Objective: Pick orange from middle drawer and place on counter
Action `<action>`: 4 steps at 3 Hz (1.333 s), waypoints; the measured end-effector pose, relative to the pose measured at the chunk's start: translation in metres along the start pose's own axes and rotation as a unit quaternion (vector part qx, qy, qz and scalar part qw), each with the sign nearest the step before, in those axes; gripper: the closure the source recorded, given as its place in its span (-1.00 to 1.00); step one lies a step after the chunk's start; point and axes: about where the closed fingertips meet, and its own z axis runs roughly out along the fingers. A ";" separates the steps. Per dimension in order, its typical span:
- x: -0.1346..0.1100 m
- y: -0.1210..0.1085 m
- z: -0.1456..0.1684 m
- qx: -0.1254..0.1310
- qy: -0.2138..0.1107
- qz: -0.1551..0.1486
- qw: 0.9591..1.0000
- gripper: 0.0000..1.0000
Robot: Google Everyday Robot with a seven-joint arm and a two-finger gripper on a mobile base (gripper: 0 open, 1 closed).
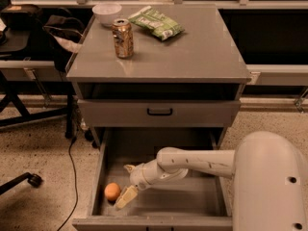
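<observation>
The orange (112, 191) lies on the floor of the open middle drawer (159, 211), near its front left corner. My gripper (126, 184) is inside the drawer just right of the orange, pointing left at it. Its fingers are spread, one fingertip (129, 168) behind and one (123, 200) in front, and the front one is close beside the orange. The fruit is not between them. The counter (183, 57) is the grey cabinet top above.
On the counter stand a drink can (123, 37), a white bowl (107, 12) and a green snack bag (156, 22). The shut drawer with a black handle (159, 112) overhangs the back of the open drawer. A chair base and a cable lie on the floor at left.
</observation>
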 end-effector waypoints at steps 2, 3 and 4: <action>0.008 -0.003 0.004 0.021 0.008 0.012 1.000 -1.00; 0.020 -0.008 0.011 0.072 0.010 0.032 0.997 -1.00; 0.020 -0.008 0.011 0.072 0.010 0.032 0.997 -1.00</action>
